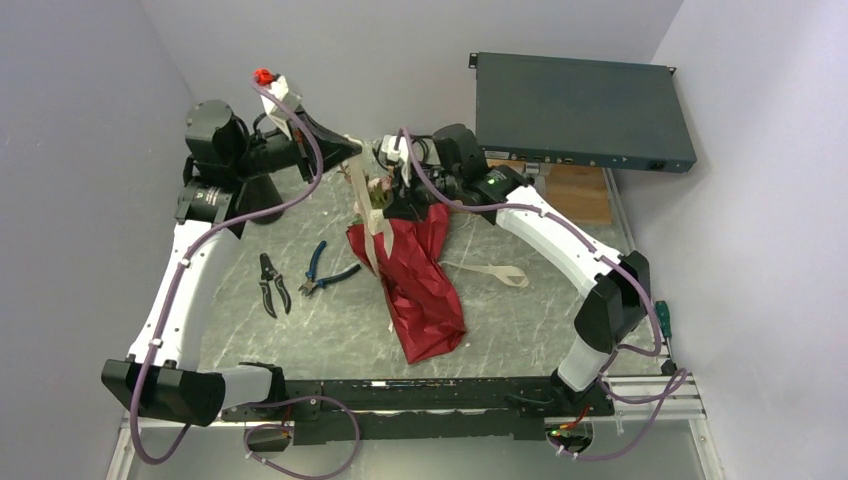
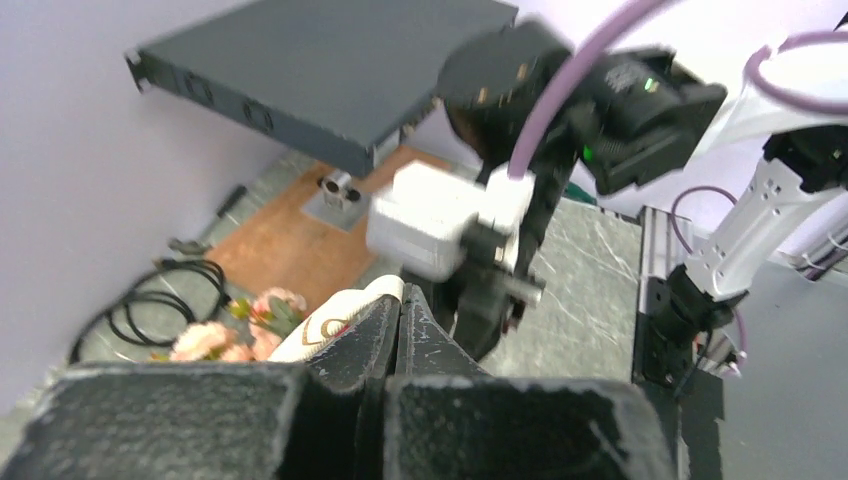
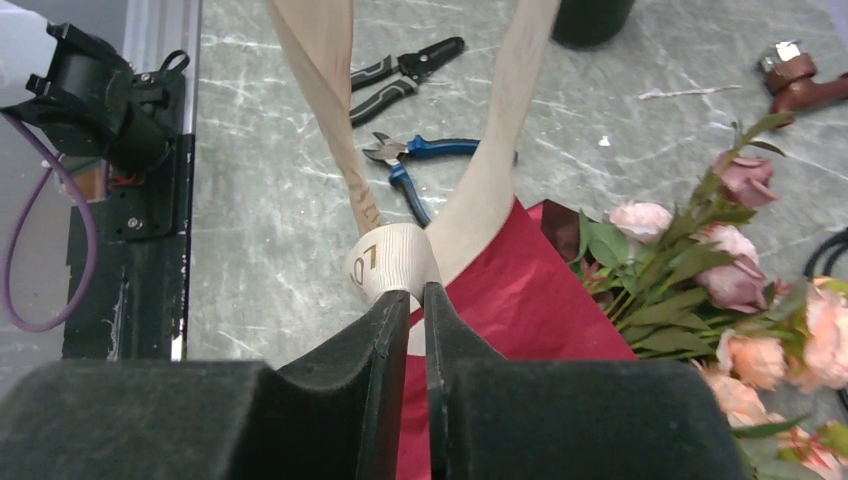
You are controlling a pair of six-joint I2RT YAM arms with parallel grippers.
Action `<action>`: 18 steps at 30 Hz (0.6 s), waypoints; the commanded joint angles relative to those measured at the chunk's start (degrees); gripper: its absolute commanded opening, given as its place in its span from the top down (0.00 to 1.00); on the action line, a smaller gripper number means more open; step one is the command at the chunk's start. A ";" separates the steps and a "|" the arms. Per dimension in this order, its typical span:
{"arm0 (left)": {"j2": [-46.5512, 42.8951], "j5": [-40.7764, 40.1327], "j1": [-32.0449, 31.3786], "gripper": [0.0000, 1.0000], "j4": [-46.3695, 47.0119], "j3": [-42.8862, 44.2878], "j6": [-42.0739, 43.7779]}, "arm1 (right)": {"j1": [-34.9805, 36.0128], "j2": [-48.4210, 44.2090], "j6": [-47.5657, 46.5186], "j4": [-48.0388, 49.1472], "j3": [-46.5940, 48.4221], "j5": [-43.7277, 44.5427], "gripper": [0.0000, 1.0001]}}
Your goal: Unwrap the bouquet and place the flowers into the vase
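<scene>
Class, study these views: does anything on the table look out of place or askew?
Yes. The bouquet lies on its side, its red paper crumpled and its ribbon stretched taut upward. Another ribbon length lies on the table, right of the paper.

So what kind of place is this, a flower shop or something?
Probably a robotics lab bench, not a shop: a left arm and a right arm are bolted to the edge of a stone-patterned table, plain walls close it in, and a rack-style electronics box sits at the back.
</scene>
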 commanded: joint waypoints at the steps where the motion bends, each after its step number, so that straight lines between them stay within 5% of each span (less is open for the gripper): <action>1: 0.02 -2.78 0.78 1.00 4.74 5.34 -3.66 | 1.54 1.21 -1.98 4.16 -1.03 -2.41 0.81; 7: 1.14 -4.67 2.98 1.00 9.77 7.53 -10.82 | 2.81 1.95 -0.66 7.86 -4.20 -4.18 0.49; 18: 2.71 -5.93 4.38 1.00 11.29 12.30 -14.42 | 4.74 6.88 -0.33 13.85 -6.59 -2.36 0.45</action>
